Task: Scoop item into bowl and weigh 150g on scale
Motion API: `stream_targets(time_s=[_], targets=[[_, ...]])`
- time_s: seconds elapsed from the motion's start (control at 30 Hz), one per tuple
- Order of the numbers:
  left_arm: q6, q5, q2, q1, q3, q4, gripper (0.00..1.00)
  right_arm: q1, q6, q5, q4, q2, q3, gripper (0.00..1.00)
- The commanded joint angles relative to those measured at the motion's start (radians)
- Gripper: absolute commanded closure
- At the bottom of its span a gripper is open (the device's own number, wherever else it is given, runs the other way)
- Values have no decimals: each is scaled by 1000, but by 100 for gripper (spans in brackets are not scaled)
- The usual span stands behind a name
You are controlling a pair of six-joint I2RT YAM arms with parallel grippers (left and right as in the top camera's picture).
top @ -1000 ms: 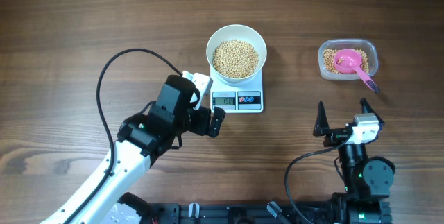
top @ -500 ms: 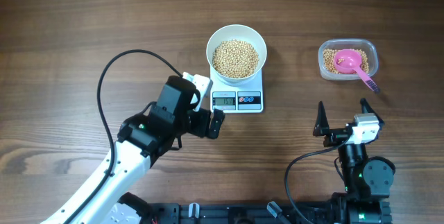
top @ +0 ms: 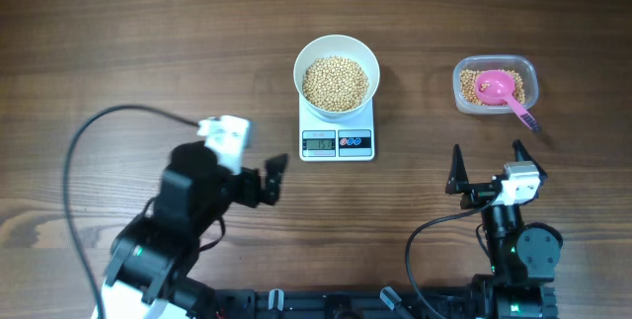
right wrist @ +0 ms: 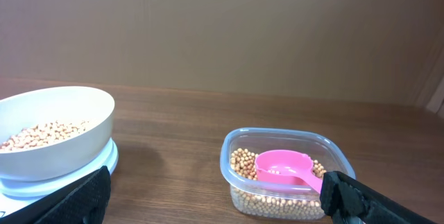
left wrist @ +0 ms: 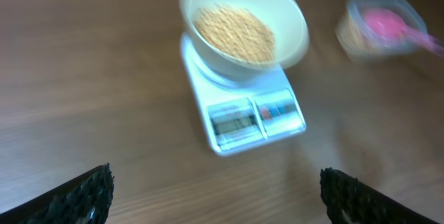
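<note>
Your right pincer and left pincer both gape wide, holding nothing. Small round tan beans sit in the deep white bowl on the square white scale. The pink plastic scoop in the clear tub lies straight ahead of your right pincer.

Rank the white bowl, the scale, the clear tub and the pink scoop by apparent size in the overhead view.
1. The bowl and the scale: about equally wide, and the scale is partly hidden beneath the bowl, so they are left unranked.
2. The clear tub.
3. The pink scoop.
</note>
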State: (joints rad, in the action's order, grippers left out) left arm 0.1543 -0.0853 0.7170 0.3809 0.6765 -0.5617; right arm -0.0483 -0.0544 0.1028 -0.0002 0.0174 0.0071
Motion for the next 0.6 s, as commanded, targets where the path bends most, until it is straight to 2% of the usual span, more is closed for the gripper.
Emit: stream_targets(time_s=[0.0,0.2,0.37,0.57], targets=[[-13,22,-128,-118,-79,67,0,6,2,-18,2,-14,-2,0],[-16,16,-292,-226,-157,84,0,6,3,-18,2,-14,-2,0],[-16,16,-423,-233,-207,95,0,6,2,-18,2,-14,-2,0],[-11,16,-566,-233,-332,206,0,6,2,-18,2,-14,-2,0]])
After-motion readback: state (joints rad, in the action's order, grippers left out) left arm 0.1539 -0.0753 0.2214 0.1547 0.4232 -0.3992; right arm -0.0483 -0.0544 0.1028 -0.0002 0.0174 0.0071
